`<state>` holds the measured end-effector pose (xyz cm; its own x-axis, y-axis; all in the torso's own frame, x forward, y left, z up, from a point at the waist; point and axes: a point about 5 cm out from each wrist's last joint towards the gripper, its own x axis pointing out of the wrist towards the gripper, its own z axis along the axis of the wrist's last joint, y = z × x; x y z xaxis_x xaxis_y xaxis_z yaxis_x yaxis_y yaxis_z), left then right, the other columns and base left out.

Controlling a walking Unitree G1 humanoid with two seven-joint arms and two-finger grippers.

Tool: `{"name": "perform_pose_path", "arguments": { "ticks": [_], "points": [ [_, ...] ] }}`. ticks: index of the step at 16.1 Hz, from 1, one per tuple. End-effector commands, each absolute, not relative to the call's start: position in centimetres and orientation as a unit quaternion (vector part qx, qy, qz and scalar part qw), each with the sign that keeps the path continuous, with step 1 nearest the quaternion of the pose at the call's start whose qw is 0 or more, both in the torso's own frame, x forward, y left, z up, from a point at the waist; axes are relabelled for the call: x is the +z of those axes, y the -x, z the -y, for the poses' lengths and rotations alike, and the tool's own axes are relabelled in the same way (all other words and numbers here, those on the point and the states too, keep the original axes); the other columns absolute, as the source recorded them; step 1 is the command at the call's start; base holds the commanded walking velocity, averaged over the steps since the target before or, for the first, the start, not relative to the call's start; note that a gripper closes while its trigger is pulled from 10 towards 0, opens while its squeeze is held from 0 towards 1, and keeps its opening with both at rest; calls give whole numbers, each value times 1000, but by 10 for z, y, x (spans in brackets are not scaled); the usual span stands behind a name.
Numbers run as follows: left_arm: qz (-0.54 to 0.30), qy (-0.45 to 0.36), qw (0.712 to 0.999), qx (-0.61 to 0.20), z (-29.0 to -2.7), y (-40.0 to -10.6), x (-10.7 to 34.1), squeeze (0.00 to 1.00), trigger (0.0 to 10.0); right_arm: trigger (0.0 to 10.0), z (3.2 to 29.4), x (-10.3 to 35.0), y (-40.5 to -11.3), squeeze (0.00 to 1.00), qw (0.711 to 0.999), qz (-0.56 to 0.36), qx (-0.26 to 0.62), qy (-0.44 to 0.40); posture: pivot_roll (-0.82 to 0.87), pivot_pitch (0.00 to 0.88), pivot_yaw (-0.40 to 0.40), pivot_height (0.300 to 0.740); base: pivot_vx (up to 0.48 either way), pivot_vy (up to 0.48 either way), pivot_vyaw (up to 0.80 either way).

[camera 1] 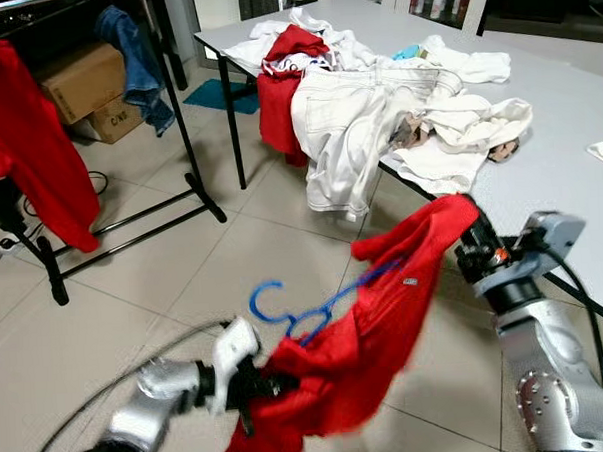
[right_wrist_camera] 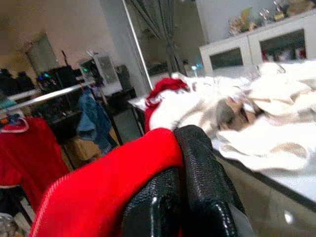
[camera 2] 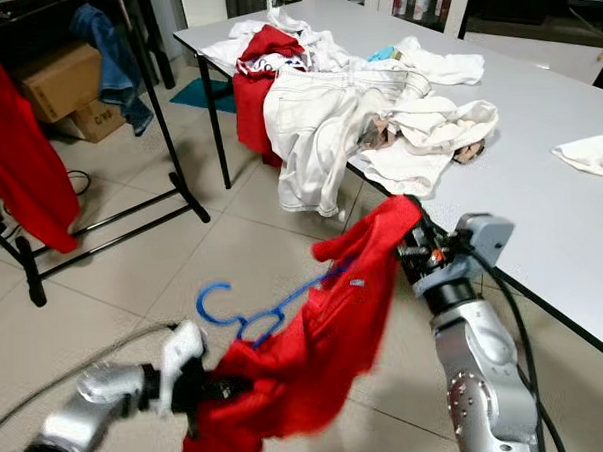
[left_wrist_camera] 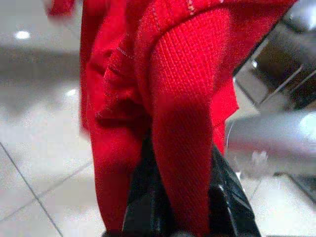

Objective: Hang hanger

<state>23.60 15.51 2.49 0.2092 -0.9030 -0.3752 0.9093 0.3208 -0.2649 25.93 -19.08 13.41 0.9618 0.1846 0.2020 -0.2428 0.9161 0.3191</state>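
I have the red garment (camera 1: pixel 371 333) stretched between both arms above the floor, with the blue hanger (camera 1: pixel 295 311) partly threaded into it, hook poking out. My left pincer (camera 1: pixel 250 383) is clamped on the lower cloth; my right pincer (camera 1: pixel 467 241) pinches the upper edge. The clothes rack (camera 1: pixel 183 141) stands well apart to my left, so carrying it over and hanging remain.

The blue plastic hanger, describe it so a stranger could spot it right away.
Look in front of the grey table, low over the tiled floor, where the left gripper and right gripper hold a red knit top. The blue plastic hanger pokes out of it, the one thin blue curved hook.
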Motion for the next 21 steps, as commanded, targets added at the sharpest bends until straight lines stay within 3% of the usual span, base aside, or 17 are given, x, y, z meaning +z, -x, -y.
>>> {"name": "perform_pose_path", "arguments": {
  "ticks": [1, 4, 10, 11, 12, 15, 16, 17, 20, 21],
  "points": [
    [-221, 0, 779, -587, -160, -245, 41, 0, 10000, 10000, 194, 134, -260, 0, 976, 92, 93, -177, -92, 0, 31, 740, 0, 0, 0],
    [-217, -1, 769, -601, -159, -246, 49, 0, 10000, 10000, 191, 135, -268, 0, 975, 92, 89, -181, -96, 0, 33, 740, 0, 0, 0],
    [-162, 34, 781, -602, -164, -260, 90, 0, 10000, 10000, 202, 71, -265, 0, 986, -47, 31, -157, -79, 0, 18, 740, 0, 0, 0],
    [-159, 34, 782, -601, -165, -262, 94, 0, 10000, 10000, 203, 65, -265, 624, 985, -58, 29, -161, -81, 0, 19, 740, 0, 0, 0],
    [-159, 34, 783, -601, -166, -262, 95, 0, 10000, 10000, 203, 63, -265, 1000, 984, -64, 28, -164, -81, 0, 19, 740, 0, 0, 0],
    [-142, 30, 786, -600, -164, -267, 106, 0, 10000, 10000, 197, 48, -264, 1000, 981, -98, 46, -160, -82, 0, 20, 740, 0, 0, 0],
    [-139, 27, 787, -601, -163, -268, 108, 0, 10000, 10000, 196, 47, -264, 933, 981, -101, 48, -161, -82, 0, 20, 740, 0, 0, 0],
    [-126, 22, 788, -603, -163, -273, 116, 0, 10000, 10000, 195, 43, -262, 0, 979, -113, 53, -162, -82, 0, 20, 740, 0, 0, 0],
    [-83, 7, 804, -589, -164, -293, 138, 0, 10000, 10000, 192, 34, -257, 0, 973, -137, 75, -168, -83, 0, 20, 740, 0, 0, 0],
    [-74, 4, 808, -585, -164, -297, 143, 0, 10000, 10000, 192, 32, -256, 557, 972, -140, 83, -167, -85, 0, 21, 740, 0, 0, 0]
  ]
}}
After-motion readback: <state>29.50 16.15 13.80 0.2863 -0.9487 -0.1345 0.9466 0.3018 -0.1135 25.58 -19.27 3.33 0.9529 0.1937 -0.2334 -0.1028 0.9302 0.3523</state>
